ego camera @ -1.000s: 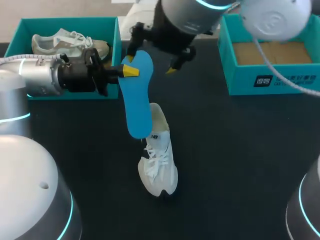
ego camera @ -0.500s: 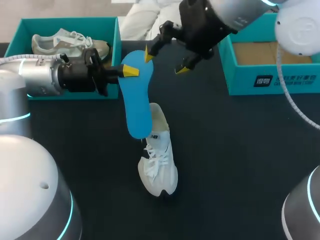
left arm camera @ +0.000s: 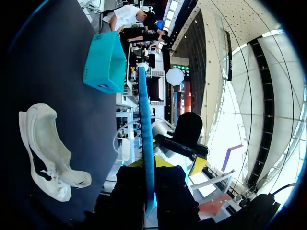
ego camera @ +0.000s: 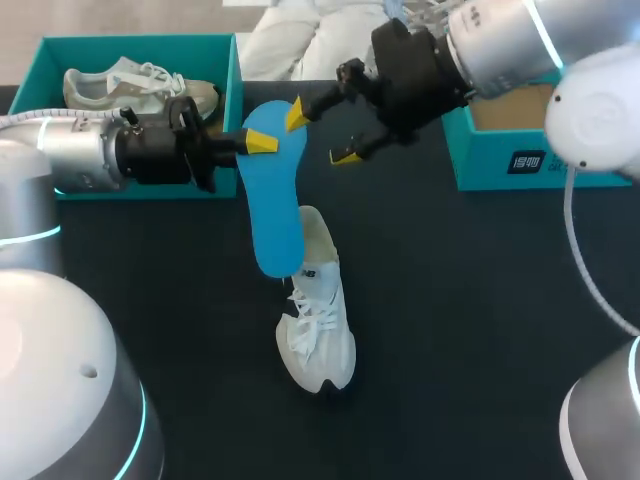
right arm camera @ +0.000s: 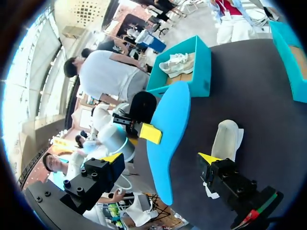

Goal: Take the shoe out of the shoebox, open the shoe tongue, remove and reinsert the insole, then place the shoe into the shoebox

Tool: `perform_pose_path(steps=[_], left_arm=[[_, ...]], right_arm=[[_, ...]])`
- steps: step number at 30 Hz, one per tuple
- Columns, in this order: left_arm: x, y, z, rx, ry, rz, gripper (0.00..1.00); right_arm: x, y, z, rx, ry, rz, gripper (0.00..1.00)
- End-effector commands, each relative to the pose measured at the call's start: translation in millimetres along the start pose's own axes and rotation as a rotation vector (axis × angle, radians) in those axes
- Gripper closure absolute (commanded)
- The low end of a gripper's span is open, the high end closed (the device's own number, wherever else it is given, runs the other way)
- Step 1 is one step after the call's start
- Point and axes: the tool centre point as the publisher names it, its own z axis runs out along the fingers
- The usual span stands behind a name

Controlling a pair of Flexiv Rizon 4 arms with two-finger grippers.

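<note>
The left gripper (ego camera: 262, 142) clamps the flat blue foam insole (ego camera: 272, 205) over the white lace-up shoe (ego camera: 318, 330) lying on the black table (ego camera: 480, 300), and the right gripper (ego camera: 320, 136), fingers apart beside it, could knock it loose.

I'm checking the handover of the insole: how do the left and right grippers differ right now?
The left gripper is shut on the blue insole, clamping it near its upper end; the right gripper is open and grips nothing. The left gripper's fingers press on both faces of the insole, while the right gripper's fingers stand wide apart beside its upper edge. Both have yellow tips and are at the insole's upper end.
</note>
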Motion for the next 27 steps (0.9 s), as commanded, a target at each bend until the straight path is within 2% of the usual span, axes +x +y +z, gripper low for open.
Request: perform_pose_path(steps=[1, 7, 15, 20, 27], left_arm=[[0.2, 1.4, -0.4, 0.003, 0.000, 0.001, 1.00], [0.2, 1.4, -0.4, 0.003, 0.000, 0.001, 1.00], [0.2, 1.4, -0.4, 0.003, 0.000, 0.001, 1.00], [0.2, 1.4, -0.4, 0.003, 0.000, 0.001, 1.00], [0.2, 1.4, -0.4, 0.003, 0.000, 0.001, 1.00]], right_arm=[[-5.1, -5.7, 4.9, -0.007, 0.348, -0.002, 0.00], [-9.6, -8.5, 2.0, -0.053, 0.413, 0.010, 0.00], [-16.9, -11.4, -2.0, -0.025, 0.436, 0.022, 0.00], [-20.8, -9.6, -7.3, -0.044, 0.450, 0.019, 0.00], [-27.4, -11.8, -5.0, -0.006, 0.436, 0.025, 0.00]])
